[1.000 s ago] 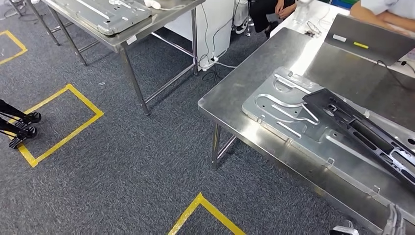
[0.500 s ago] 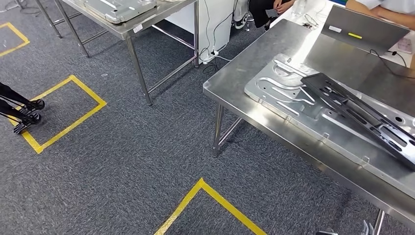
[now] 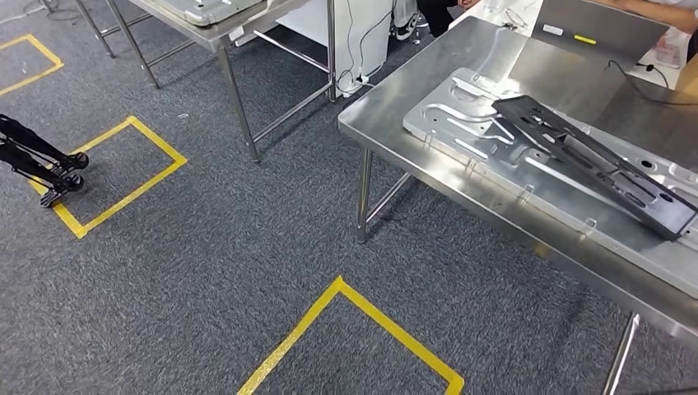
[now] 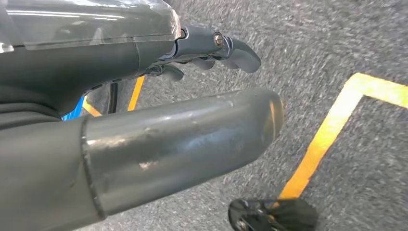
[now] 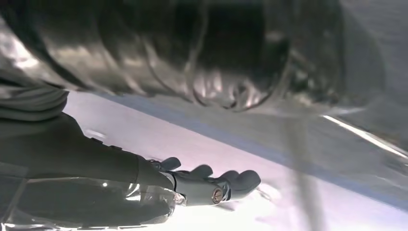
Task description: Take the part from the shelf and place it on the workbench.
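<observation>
The black elongated part (image 3: pixel 593 160) lies flat on a stamped silver plate (image 3: pixel 461 123) on the steel workbench (image 3: pixel 387 99) at the right of the head view. No hand touches it. My left hand (image 4: pixel 159 101) hangs over grey carpet and yellow tape, thumb out and fingers loosely apart, holding nothing. In the right wrist view my right hand (image 5: pixel 202 185) has its fingers stretched out and empty, beside a blurred shiny metal surface.
A second steel table (image 3: pixel 222 29) with another plate stands at the back left. Yellow tape boxes (image 3: pixel 362 304) mark the carpet. A black humanoid robot stands at the far left. Cables and a power strip (image 3: pixel 354 82) lie between the tables. A laptop (image 3: pixel 601 16) is behind the workbench.
The whole head picture has shifted, so the camera moved. My right hand, seen at the bottom right edge earlier, has left the head view. The part stays on the plate.
</observation>
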Robot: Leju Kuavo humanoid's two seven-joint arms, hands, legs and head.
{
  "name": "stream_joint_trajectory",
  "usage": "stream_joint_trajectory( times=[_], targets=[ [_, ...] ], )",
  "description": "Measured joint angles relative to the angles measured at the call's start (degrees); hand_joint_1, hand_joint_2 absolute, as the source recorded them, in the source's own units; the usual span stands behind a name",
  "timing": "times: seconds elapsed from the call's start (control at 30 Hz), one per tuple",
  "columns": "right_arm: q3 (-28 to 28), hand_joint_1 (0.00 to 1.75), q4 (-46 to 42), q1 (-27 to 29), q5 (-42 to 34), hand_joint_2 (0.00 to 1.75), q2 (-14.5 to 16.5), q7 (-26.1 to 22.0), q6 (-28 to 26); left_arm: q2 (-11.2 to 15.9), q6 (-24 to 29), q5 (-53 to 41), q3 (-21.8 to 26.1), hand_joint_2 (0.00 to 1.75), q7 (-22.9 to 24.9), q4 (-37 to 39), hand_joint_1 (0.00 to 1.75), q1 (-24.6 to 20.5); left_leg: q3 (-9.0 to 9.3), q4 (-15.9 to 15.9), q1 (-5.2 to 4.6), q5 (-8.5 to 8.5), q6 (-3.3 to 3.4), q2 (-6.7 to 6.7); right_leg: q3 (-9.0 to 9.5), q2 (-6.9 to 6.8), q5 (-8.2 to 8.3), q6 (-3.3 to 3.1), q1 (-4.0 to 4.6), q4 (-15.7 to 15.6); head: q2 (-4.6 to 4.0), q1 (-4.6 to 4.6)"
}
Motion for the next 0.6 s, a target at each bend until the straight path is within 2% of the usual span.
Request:
stream_joint_trajectory(
  times=[0.03, 0.07, 0.1, 0.13, 0.17, 0.2, 0.27, 0.3, 0.33, 0.37, 0.4, 0.47, 0.5, 0.53, 0.6],
  targets=[
    [-2.0, 0.0, 3.4, -1.0, 0.9, 0.0, -0.4, 1.9, 0.1, 0.0, 0.0, 0.0, 0.1, 0.0, 0.0, 0.0, 0.0, -0.1, 1.28, -2.4, -0.15, -1.06, 0.45, -0.04, -0.41, -0.08, 0.36, 0.33, 0.02, 0.3, 0.0, 0.01],
    [-3.7, 0.0, 6.5, -1.8, 1.8, 0.0, -0.7, 4.3, 0.7, 0.0, 0.0, 0.0, 0.3, 0.0, -0.1, 0.0, 0.0, -0.1, 1.28, -3.4, -0.26, -1.34, 1.05, -0.06, -0.61, -0.17, 0.86, 0.73, -0.06, 0.3, 0.0, 0.02],
    [-5.1, 0.0, 9.3, -2.5, 2.6, 0.0, -1.1, 7.3, 1.8, 0.0, 0.0, 0.0, 0.4, 0.0, -0.1, 0.0, 0.0, 0.0, 0.89, -3.4, -0.24, -0.92, 1.62, -0.04, -0.76, -0.19, 1.16, 1.14, -0.22, 0.3, 0.0, 0.02],
    [-6.4, 0.0, 12.0, -3.1, 3.5, 0.0, -1.5, 10.7, 3.2, 0.0, 0.0, 0.0, 0.5, 0.0, -0.1, 0.0, 0.0, 0.1, 0.54, -3.5, -0.25, -0.35, 2.13, -0.08, -1.07, -0.07, 0.69, 1.48, -0.36, 0.8, 0.0, 0.03],
    [-7.6, 0.0, 14.5, -3.6, 4.5, 0.0, -1.8, 14.3, 4.9, 0.0, -0.1, -0.1, 0.6, 0.0, -0.2, 0.0, 0.0, 0.1, 0.09, -3.7, -0.21, 0.28, 2.6, -0.14, -1.71, 0.14, -0.77, 1.77, -0.45, 2.3, 0.0, 0.04],
    [-8.4, 0.0, 16.7, -4.0, 5.2, 0.0, -2.1, 17.7, 6.7, 0.0, -0.2, -0.2, 0.6, 0.0, -0.2, 0.0, 0.0, 0.2, -0.46, -3.7, -0.16, 0.87, 2.92, -0.24, -2.76, 0.37, -3.09, 1.96, -0.54, 5.0, 0.0, 0.05],
    [-9.6, 0.0, 20.3, -4.8, 6.3, 0.0, -2.4, 23.5, 10.7, 0.1, -0.3, -0.4, 0.6, 0.0, -0.1, 0.0, 0.0, 0.3, -1.72, -3.6, -0.23, 1.81, 3.09, -0.57, -5.11, 0.61, -8.11, 2.19, -0.66, 12.5, 0.0, 0.06],
    [-10.0, 0.0, 21.8, -5.3, 6.7, 0.0, -2.5, 25.9, 12.6, 0.2, -0.4, -0.5, 0.6, 0.0, 0.0, 0.0, 0.0, 0.3, -2.3, -3.5, -0.25, 2.23, 3.0, -0.83, -5.55, 0.63, -9.44, 2.25, -0.73, 15.1, 0.0, 0.06],
    [-10.3, 0.0, 23.1, -5.7, 6.9, 0.0, -2.5, 28.0, 14.4, 0.3, -0.4, -0.6, 0.6, 0.0, 0.0, 0.0, 0.0, 0.3, -2.75, -3.4, -0.27, 2.59, 2.87, -1.18, -4.95, 0.67, -9.71, 2.27, -0.81, 15.8, 0.0, 0.06],
    [-10.6, 0.0, 24.2, -6.1, 7.1, 0.0, -2.5, 29.8, 16.1, 0.3, -0.4, -0.7, 0.6, 0.0, 0.0, 0.0, 0.0, 0.3, -3.11, -3.3, -0.26, 2.88, 2.72, -1.61, -3.12, 0.79, -8.93, 2.22, -0.88, 14.2, 0.0, 0.06],
    [-10.8, 0.0, 25.2, -6.4, 7.3, 0.0, -2.5, 31.2, 17.8, 0.3, -0.5, -0.9, 0.6, 0.0, 0.1, 0.0, 0.0, 0.3, -3.37, -3.1, -0.23, 3.09, 2.56, -2.14, -0.33, 1.22, -7.5, 2.08, -0.92, 10.6, 0.0, 0.06],
    [-11.0, 0.0, 26.8, -6.8, 7.3, 0.0, -2.4, 32.6, 20.8, 0.2, -0.5, -1.1, 0.6, 0.0, 0.2, 0.0, 0.0, 0.1, -3.98, -2.5, -0.23, 3.34, 2.17, -3.13, 4.99, 3.58, -5.55, 1.55, -0.96, 2.5, 0.0, 0.05],
    [-11.1, 0.0, 27.4, -7.0, 7.4, 0.0, -2.4, 33.0, 22.2, 0.2, -0.5, -1.2, 0.6, 0.0, 0.2, 0.0, 0.0, 0.0, -4.34, -2.3, -0.18, 3.47, 1.87, -3.62, 6.36, 4.46, -5.26, 1.33, -0.9, 0.1, 0.0, 0.05],
    [-11.2, 0.0, 28.0, -7.2, 7.4, 0.0, -2.4, 33.2, 23.6, 0.2, -0.5, -1.2, 0.6, 0.0, 0.3, 0.0, 0.0, -0.1, -4.7, -2.1, -0.11, 3.64, 1.52, -4.11, 6.83, 4.93, -5.4, 1.14, -0.81, -0.9, 0.0, 0.04],
    [-11.5, 0.0, 28.9, -7.8, 7.8, 0.0, -2.2, 33.4, 26.0, 0.2, -0.5, -1.3, 0.5, 0.0, 0.3, 0.0, 0.0, -0.1, -5.26, -2.0, 0.05, 3.95, 0.75, -5.1, 6.83, 3.84, -5.16, 0.7, -0.83, -1.2, 0.0, 0.04]
  ],
)
